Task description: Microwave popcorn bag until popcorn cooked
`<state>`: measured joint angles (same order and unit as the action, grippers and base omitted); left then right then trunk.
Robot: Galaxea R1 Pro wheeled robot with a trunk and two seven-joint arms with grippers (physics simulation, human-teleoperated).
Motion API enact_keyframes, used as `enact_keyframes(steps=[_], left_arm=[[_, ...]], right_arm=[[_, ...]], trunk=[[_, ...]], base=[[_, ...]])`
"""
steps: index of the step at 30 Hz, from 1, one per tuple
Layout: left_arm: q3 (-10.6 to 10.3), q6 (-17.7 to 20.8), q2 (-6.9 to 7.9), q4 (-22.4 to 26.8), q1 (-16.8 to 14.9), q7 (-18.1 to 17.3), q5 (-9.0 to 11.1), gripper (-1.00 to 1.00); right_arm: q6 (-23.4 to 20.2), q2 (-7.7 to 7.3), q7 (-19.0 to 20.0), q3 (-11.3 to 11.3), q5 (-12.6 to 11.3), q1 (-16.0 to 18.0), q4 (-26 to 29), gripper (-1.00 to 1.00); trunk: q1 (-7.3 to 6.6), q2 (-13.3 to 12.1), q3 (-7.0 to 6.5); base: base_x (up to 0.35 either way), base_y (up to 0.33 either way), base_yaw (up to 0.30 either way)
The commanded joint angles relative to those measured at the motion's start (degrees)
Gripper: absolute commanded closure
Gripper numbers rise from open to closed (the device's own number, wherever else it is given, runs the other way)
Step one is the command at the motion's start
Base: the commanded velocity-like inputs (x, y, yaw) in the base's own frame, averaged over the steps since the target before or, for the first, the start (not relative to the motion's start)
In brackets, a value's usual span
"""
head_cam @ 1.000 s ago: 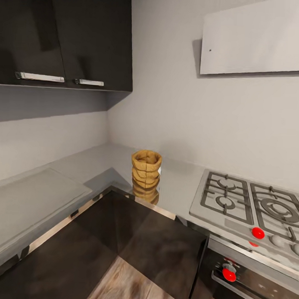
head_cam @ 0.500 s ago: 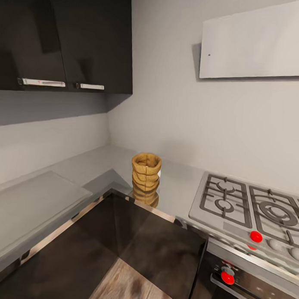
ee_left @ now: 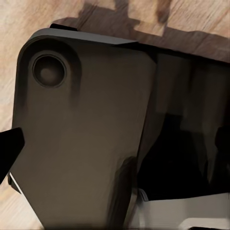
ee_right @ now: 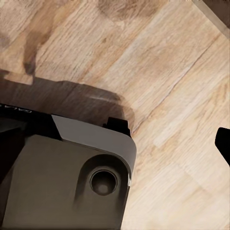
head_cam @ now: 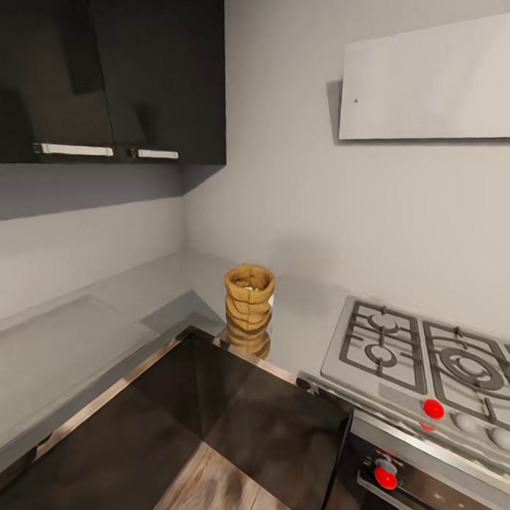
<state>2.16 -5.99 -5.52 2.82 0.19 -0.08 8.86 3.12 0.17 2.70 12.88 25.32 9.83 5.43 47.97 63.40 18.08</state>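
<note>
1. Dark slivers at the edges of both wrist views may be fingertips of the left tool and the right tool, but I cannot tell whether either stands apart or together; both cameras look down past the robot's own grey base at the wooden floor.
2. Neither arm is raised toward the work, so the grasp has not begun.
3. Out on the grey countertop, the popcorn bag stands upright near the inner corner edge, well apart from the gas hob.
4. A pale speck shows inside its rolled rim, possibly the popcorn; too small to be sure.
5. Risks, as I judge them: the soft sack may buckle or tip under a sideways squeeze, spilling kernels; a careless reach could nudge it off the countertop edge.
</note>
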Motion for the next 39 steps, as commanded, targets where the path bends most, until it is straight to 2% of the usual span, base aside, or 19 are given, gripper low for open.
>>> enact_keyframes(steps=[1,5,18,21,22,24,26,27,28,29,32,36,38,39], left_arm=[[0.19,-0.07,-0.02,0.08,0.01,-0.01,0.28,-1.00],[0.21,-0.04,-0.02,0.08,0.02,-0.01,0.28,-1.00],[0.16,-0.06,0.05,0.13,0.01,-0.01,0.28,-1.00],[0.14,-0.07,0.00,0.14,0.01,-0.01,0.28,-1.00],[0.13,-0.06,-0.01,0.10,-0.01,-0.01,0.28,-1.00],[0.14,-0.03,-0.01,0.09,0.00,-0.01,0.28,-1.00],[0.13,-0.06,-0.02,0.08,-0.01,-0.01,0.28,-1.00],[0.14,-0.03,-0.02,0.08,-0.01,-0.01,0.28,-1.00],[0.14,-0.03,-0.02,0.08,-0.01,-0.01,0.28,-1.00],[0.13,-0.03,-0.02,0.08,-0.01,-0.01,0.28,-1.00],[0.13,-0.02,-0.02,0.08,-0.01,-0.01,0.28,-1.00],[0.13,-0.03,-0.02,0.08,0.00,-0.01,0.28,-1.00],[0.13,-0.04,-0.02,0.08,0.00,-0.01,0.28,-1.00],[0.13,-0.04,-0.02,0.08,-0.01,-0.01,0.28,-1.00]], right_arm=[[0.13,0.01,0.21,0.49,0.46,0.02,0.01,-1.00],[0.13,0.01,0.21,0.48,0.52,0.02,0.01,-1.00],[-0.02,0.07,0.28,0.38,0.62,0.02,0.01,-1.00],[-0.05,0.28,0.25,0.29,0.85,0.02,0.01,-1.00],[-0.60,1.10,0.83,0.25,1.26,0.02,1.80,-1.00],[-2.52,2.18,0.96,-0.72,1.37,0.02,7.12,-1.00],[-11.50,3.88,1.26,-5.27,1.17,0.02,17.82,-1.00],[-15.73,4.58,1.77,-7.02,1.05,0.02,23.06,-1.00],[-18.13,5.14,2.47,-7.76,0.99,0.02,26.44,-1.00],[-20.40,5.59,3.45,-8.24,0.95,0.02,29.72,-1.00],[-29.49,6.35,9.59,-9.02,0.99,0.02,41.81,-1.00],[-40.11,6.57,18.17,-9.13,0.82,0.02,57.59,-1.00],[-46.86,6.60,23.99,-9.21,0.79,0.02,67.61,-1.00],[-48.59,6.63,25.44,-9.32,0.79,0.02,70.48,-1.00]], trunk=[[-0.22,-0.38,-0.13],[-1.10,-1.98,-0.85],[-1.10,-1.98,-0.85],[-1.10,-1.98,-0.85],[-1.10,-1.98,-0.85],[-1.10,-1.98,-0.85],[-1.10,-1.98,-0.85],[-1.10,-1.98,-0.85],[-1.10,-1.98,-0.85],[-1.10,-1.98,-0.85],[-1.10,-1.98,-0.85],[-1.10,-1.98,-0.85],[-1.10,-1.98,-0.85],[-1.10,-1.98,-0.85]], base=[[0.000,0.000,0.000],[0.000,0.000,0.000],[0.000,0.000,0.000],[0.000,0.000,0.000],[0.000,0.000,0.000],[0.000,0.000,0.000],[0.000,0.000,0.000],[0.000,0.000,0.000],[0.000,0.000,0.000],[0.000,0.000,0.000],[0.000,0.000,0.000],[0.000,0.000,0.000],[0.000,0.000,0.000],[0.000,0.000,0.000]])
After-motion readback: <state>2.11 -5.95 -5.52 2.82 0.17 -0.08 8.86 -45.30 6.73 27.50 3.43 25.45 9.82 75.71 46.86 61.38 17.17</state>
